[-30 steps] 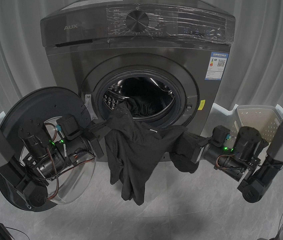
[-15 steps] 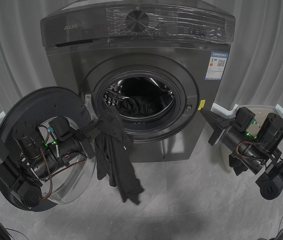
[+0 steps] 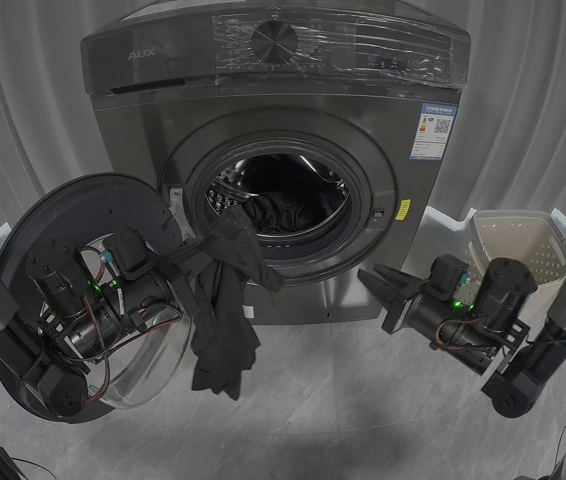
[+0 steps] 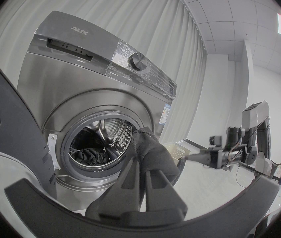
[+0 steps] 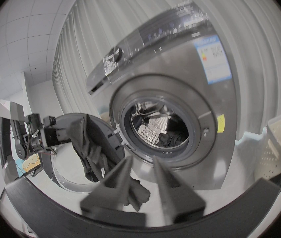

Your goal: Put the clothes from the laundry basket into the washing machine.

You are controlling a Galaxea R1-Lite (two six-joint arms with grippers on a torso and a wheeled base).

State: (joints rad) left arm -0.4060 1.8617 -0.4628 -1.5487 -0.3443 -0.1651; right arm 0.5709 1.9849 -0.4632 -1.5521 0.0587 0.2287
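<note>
Garment (image 3: 226,301) of dark, limp cloth hangs lengthwise, straight down toward the floor (image 3: 336,395). Its top is clamped in the left claw (image 3: 197,251) beside the grey metal washing machine (image 3: 276,111) and its round opening. The right claw (image 3: 371,272) is spread apart, empty, near the perforated plastic laundry basket (image 3: 529,238). 2 printed stickers mark the machine's front.

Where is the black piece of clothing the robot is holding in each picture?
Head view: the black clothing hangs from the left gripper, at the lower left edge of the drum opening.
Left wrist view: the clothing is pinched in that gripper, up close.
Right wrist view: the clothing hangs far off, before the open door.
Shared landmark: the round knob.
</note>
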